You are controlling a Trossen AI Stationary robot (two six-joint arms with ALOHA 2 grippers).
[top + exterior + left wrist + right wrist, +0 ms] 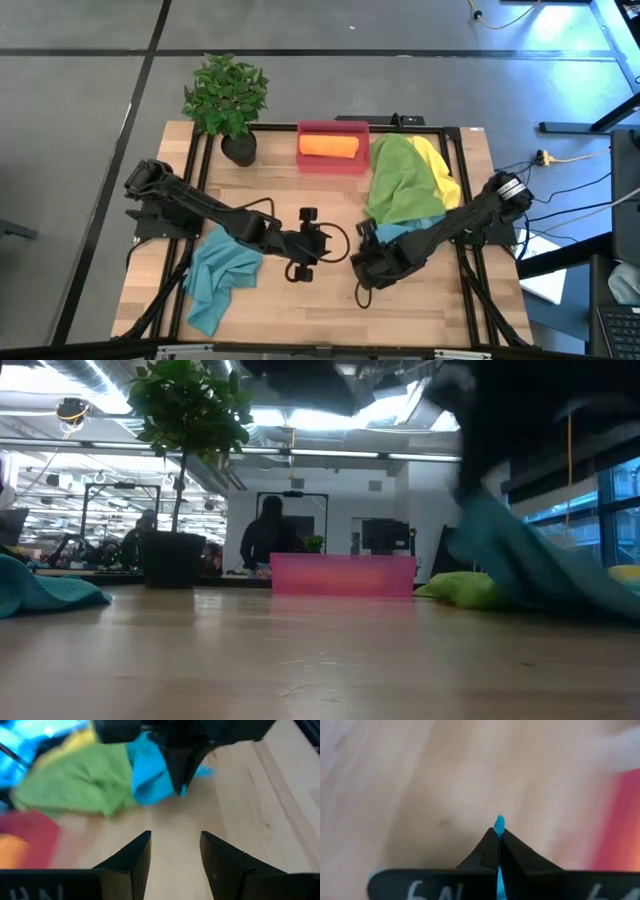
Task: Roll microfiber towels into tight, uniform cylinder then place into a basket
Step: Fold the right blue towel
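My right gripper (366,242) is shut on a teal-blue towel (405,232) at the near edge of a towel pile. In that pile a green towel (400,180) lies over a yellow one (440,165). A second teal-blue towel (220,275) lies crumpled on the table at the left, under my left arm. The red-pink basket (333,164) stands at the far edge and holds a rolled orange towel (328,146). My left gripper (175,837) hovers open at the table's middle, with nothing between its fingers, facing the right gripper (181,775). My right gripper pinches a small bit of the teal-blue towel's edge (499,824) between its two fingertips. The fingers slant down from the table's right side. The held part is raised, and the cloth (520,560) slopes down from it to the table, its far part under the green towel.
A potted plant (228,100) stands at the far left beside the basket. Bare wood (300,310) lies along the near edge between the arms. In the low view a person (268,535) shows in the room beyond the table.
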